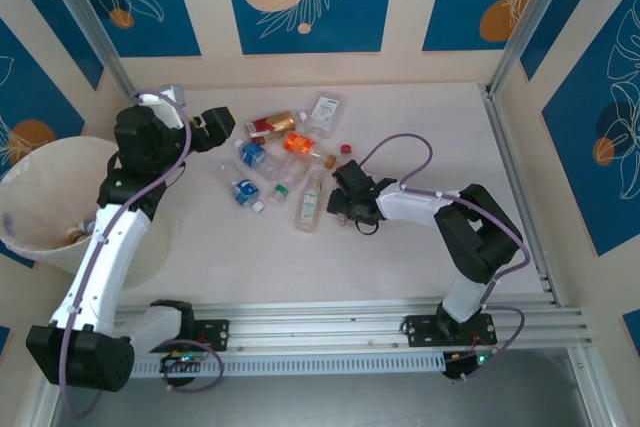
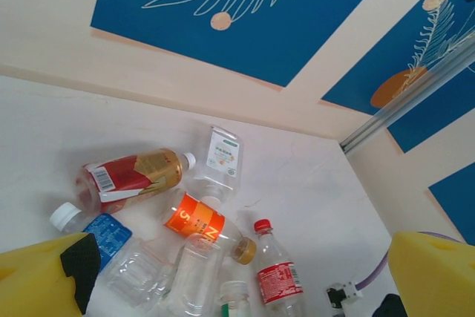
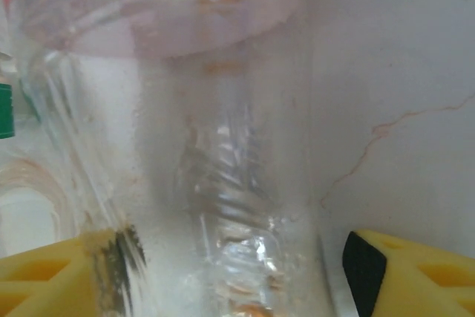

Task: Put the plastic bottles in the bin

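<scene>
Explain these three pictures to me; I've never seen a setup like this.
The overhead picture shows two white robot arms bolted at the near edge of a pale table. Each ends in two yellow fingers and carries its own camera; the other two pictures come from those.

A scatter of small, mostly clear plastic bottles lies mid-table. A large round cream-pink translucent bin stands at the left.

The left gripper hangs wide open beside the pile, holding nothing; its camera looks across the bottles to the blue-patterned wall.

The right gripper sits around a clear red-labelled bottle, seen very close between the yellow fingers in its own camera. Whether they grip it yet, I cannot tell.
</scene>
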